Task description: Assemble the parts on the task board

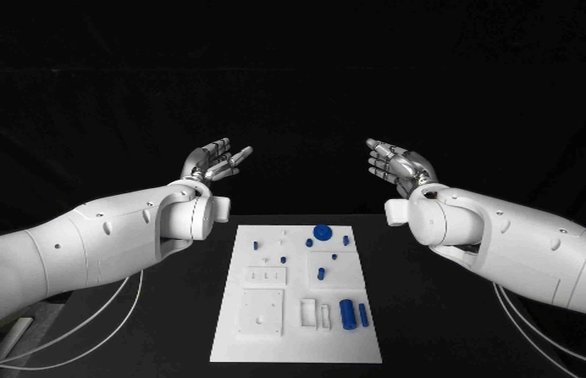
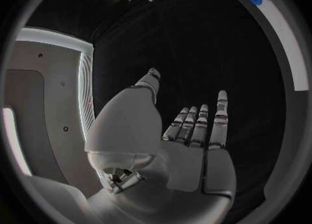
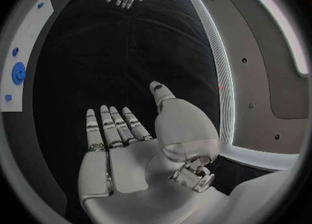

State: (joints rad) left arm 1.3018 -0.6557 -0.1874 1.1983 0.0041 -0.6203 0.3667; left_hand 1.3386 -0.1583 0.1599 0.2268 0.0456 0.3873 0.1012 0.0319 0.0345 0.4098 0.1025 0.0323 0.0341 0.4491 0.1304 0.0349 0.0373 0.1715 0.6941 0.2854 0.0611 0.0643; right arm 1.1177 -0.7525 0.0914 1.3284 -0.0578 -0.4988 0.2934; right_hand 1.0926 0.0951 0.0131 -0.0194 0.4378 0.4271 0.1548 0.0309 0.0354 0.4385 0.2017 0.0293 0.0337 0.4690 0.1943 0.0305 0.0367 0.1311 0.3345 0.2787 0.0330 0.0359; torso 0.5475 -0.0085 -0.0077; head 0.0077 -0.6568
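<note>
Nearest to us lies the white task board [image 1: 298, 297], flat on the black desk [image 1: 464, 327] at six o'clock, between our two arms. On it we see the small blue parts: a round blue disc [image 1: 323, 231] near the far edge at one o'clock of the board, a pair of long blue pegs [image 1: 354, 314] lying side by side toward four o'clock, and several smaller blue pieces scattered over the middle. White blocks and recesses fill the board's near half.

Our left robot hand [image 1: 215, 163] hangs raised beyond the board at eleven o'clock, fingers spread and holding nothing; our right robot hand [image 1: 398, 163] mirrors it at one o'clock, likewise spread and empty. Both palms face inward, well apart from the board and from each other.

We judge that assembly has not yet started: no part is gripped and the loose pieces lie unplaced. The next move calls for lowering one robot hand toward the board, choosing a part such as a long peg, and pinching it cleanly without nudging its neighbour.
</note>
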